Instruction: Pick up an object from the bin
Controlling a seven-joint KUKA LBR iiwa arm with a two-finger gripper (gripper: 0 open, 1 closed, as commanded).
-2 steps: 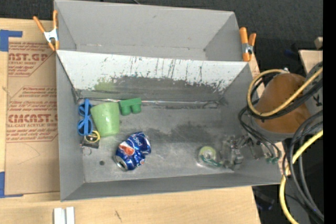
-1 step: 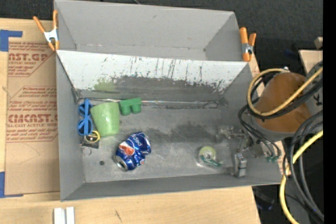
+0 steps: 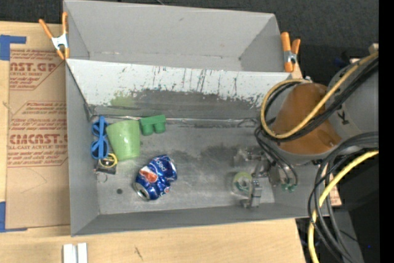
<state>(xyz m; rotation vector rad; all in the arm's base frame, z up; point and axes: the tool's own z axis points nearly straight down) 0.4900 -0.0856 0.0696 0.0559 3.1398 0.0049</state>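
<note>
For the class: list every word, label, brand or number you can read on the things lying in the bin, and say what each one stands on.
No text in the bin can be read.
Crushed blue can: red, white and blue print, but any lettering is too blurred to read.
Green cup: no writing to be seen.
Green block: no writing to be seen.
Blue looped thing: no writing to be seen.

Red print on the cardboard (image 3: 31,108) beside the bin's (image 3: 80,163) left wall partly reads "CAST ACRYLIC SHEET"; markings on the crushed blue can (image 3: 155,177) are too small to read.
</note>
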